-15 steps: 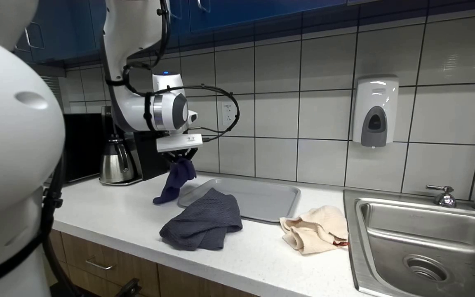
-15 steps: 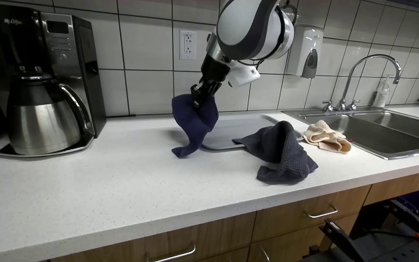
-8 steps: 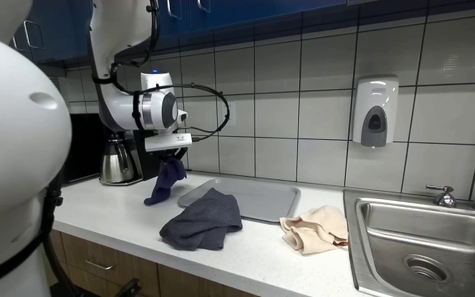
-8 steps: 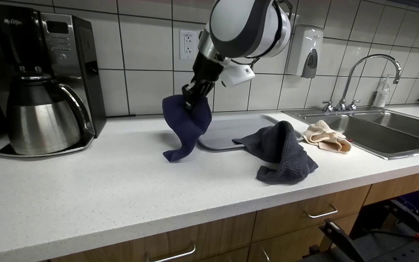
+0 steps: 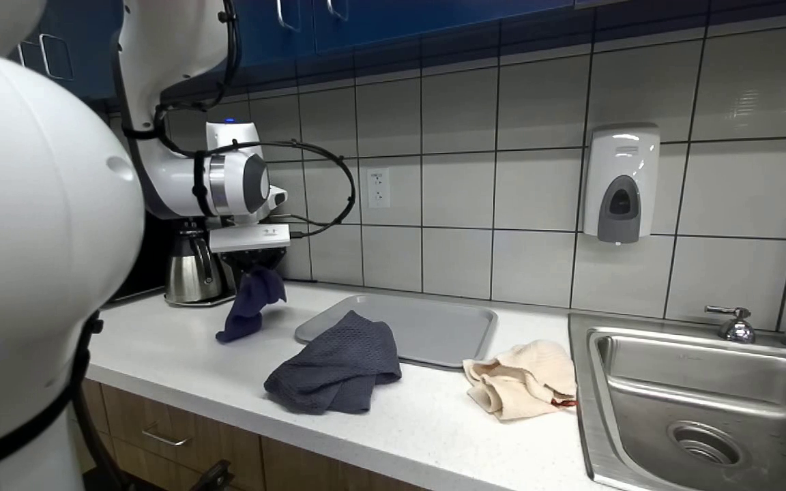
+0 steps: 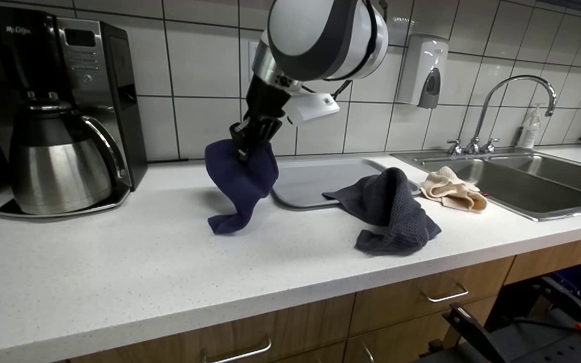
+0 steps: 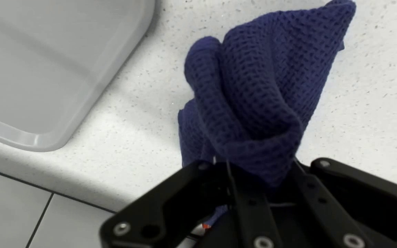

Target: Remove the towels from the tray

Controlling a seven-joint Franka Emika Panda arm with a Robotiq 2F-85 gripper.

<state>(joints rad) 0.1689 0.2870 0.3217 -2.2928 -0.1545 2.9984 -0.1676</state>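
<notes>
Wrist view: purple towel (image 7: 253, 93) pinched in the jaws beside the tray (image 7: 47, 75)

Wrist view shows the jaws clamped on the purple towel, its textured cloth bunched and folded between them. The tray lies just beside, at the left of that view, with a strip of speckled white counter (image 7: 133, 113) between its rim and the cloth. In both exterior views the purple towel hangs from the jaws, off the tray, its narrow lower end low over the counter; whether that end touches the surface, I cannot tell.

A dark gray towel (image 6: 396, 212) lies crumpled on the counter at the tray's near side, overlapping part of the tray's rim in both exterior views. On the opposite side of the tray from the jaws, a cream towel (image 5: 526, 378) lies rumpled on the counter between the tray and a steel sink (image 5: 596, 423), close to both, with a small red patch (image 5: 562, 403) at its edge.

In an exterior view a coffee maker (image 6: 94, 101) holding a metal carafe (image 6: 61, 166) stands on the counter, the purple towel hanging between it and the tray. A soap dispenser (image 5: 621, 181) is fixed to the tiled wall (image 5: 458, 191).
</notes>
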